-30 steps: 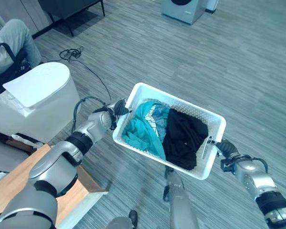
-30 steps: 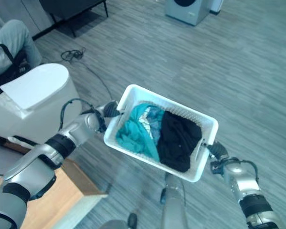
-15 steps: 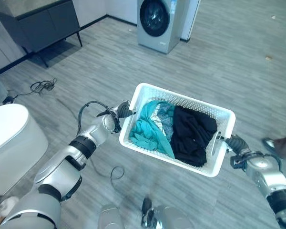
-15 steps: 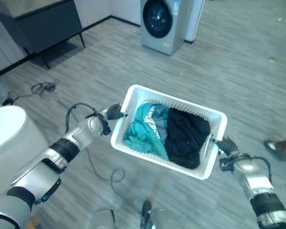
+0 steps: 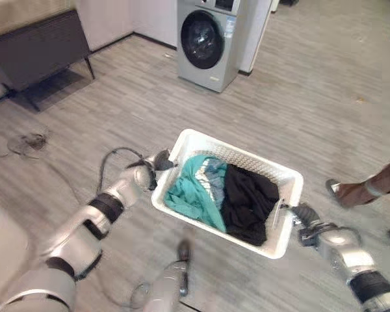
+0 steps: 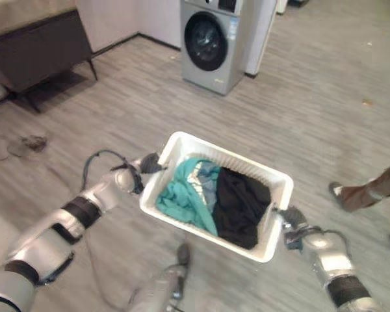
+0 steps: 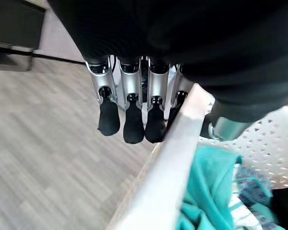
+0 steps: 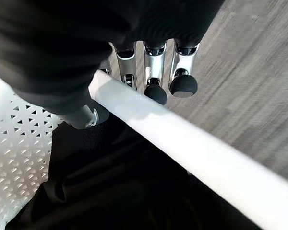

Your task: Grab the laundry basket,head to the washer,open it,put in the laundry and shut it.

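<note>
Basket (image 5: pixel 285 209): both hands, left (image 5: pixel 157 162) and right (image 5: pixel 301 215), clamp its rims.
Washer (image 5: pixel 207 42): ahead; you walk steadily, keeping basket level.

Both arms stayed stretched forward and apart. The left hand (image 5: pixel 161 160) sat at the left end of the laundry basket (image 5: pixel 283 234), its fingers (image 7: pixel 134 125) curled down over the outside of the rim and its thumb inside. The right hand (image 5: pixel 305 216) held the right end likewise, dark-tipped fingers (image 8: pixel 156 91) hooked over the rim, thumb against the inner wall
</note>
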